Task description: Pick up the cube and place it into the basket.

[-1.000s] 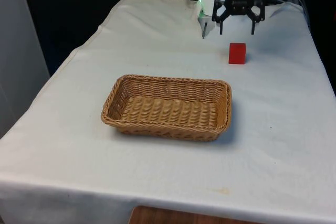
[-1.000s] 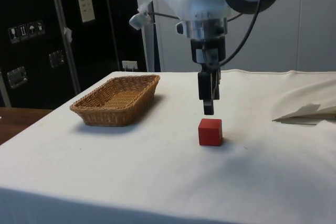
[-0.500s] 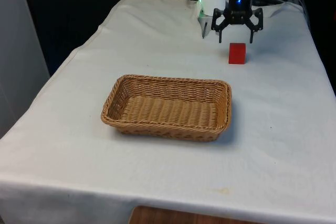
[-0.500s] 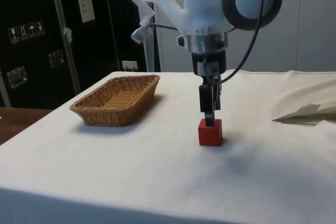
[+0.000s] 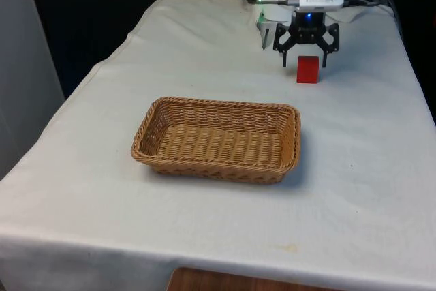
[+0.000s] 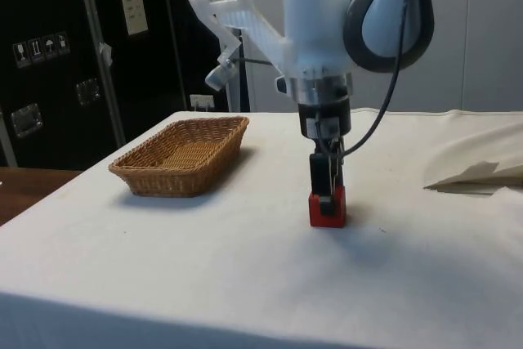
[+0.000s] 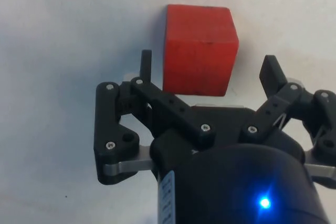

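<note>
Red cube (image 5: 308, 69) sits on the table (image 5: 102, 168) near its far edge, between the spread fingers (image 7: 272, 72) of the gripper (image 5: 306, 59), unclamped; wicker basket (image 5: 218, 138) lies mid-table, well apart.

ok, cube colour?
Red. The cube shows best in the wrist view, sitting between the open end effector fingers.

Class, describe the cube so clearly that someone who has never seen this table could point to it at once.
Start at the white cloth-covered table and find the wicker basket near its middle. Beyond the basket, toward the arm, the open end effector hangs with a finger on either side of the red cube, which sits on the cloth. It is the one small, solid red block; the basket is woven and tan.
</note>
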`<state>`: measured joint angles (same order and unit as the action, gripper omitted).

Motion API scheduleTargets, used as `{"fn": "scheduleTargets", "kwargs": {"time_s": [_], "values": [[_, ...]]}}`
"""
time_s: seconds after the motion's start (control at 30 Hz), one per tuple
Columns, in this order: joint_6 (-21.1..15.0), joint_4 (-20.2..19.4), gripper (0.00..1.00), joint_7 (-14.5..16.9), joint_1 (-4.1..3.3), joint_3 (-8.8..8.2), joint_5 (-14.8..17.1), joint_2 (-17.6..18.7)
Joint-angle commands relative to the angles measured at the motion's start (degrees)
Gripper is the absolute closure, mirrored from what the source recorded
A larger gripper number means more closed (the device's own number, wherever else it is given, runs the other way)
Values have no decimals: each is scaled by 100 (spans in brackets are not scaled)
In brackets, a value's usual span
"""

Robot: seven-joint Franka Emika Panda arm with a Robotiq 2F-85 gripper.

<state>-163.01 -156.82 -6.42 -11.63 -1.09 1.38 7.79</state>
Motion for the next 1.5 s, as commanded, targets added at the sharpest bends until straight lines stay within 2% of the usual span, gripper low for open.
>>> {"fn": "scheduleTargets", "kwargs": {"time_s": [0.0, 0.13, 0.17, 0.2, 0.53, 0.57, 0.6, 0.7, 0.73, 0.87, 0.9, 1.13, 1.3, 1.33, 1.37, 1.47], "values": [[-86, 17, 0, 103, 34, 80, 166, 69], [-132, 46, 0, 74, 34, 63, 120, 166], [-86, 52, 0, 0, 0, 0, 0, 155], [-132, 52, 0, 63, 29, 57, 103, 172], [-97, 63, 0, 11, 6, 6, 17, 178], [-92, 63, 2, 6, 6, 6, 17, 178], [-92, 69, 19, 6, 6, 6, 11, 183], [-86, 69, 52, 0, 0, -6, 0, 183], [-92, 69, 52, 0, 6, 0, 6, 183], [-86, 69, 97, 0, 0, 0, 6, 183], [-86, 69, 100, 0, 0, 0, 6, 183], [-86, 69, 100, -6, 0, -6, 0, 183], [138, 23, 100, -11, 0, -6, -6, -132], [29, 63, 100, 0, 0, -6, 0, 0], [183, 11, 100, -11, 0, -6, -11, -189], [401, -11, 100, -17, 0, -11, -17, -435]]}}
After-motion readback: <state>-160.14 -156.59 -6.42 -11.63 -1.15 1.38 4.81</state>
